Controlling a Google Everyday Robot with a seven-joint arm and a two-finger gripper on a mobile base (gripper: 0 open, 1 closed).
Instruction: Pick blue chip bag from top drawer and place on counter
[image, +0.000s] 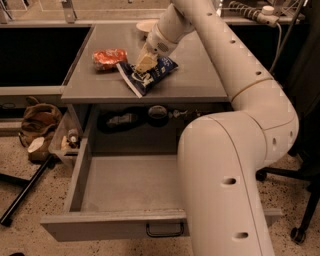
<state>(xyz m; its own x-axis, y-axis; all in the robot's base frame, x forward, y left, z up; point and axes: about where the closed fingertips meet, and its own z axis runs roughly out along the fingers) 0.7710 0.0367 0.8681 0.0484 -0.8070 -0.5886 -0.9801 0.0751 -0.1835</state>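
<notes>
You had the cream two-finger gripper (146, 63) down on the dark navy-blue glossy chip bag (152, 76); I couldn't tell whether it was pinching the bag or spread. The bag lay on the flat matte grey counter (85, 82), near the front edge, just beside a crumpled orange-red foil snack bag (110, 58). A small white bowl (146, 25) sat at the back. The wide grey metal top drawer (125, 187) stood pulled out below. The floor (30, 240) was speckled, with a brown cloth bag (37, 122) on it at the left.
</notes>
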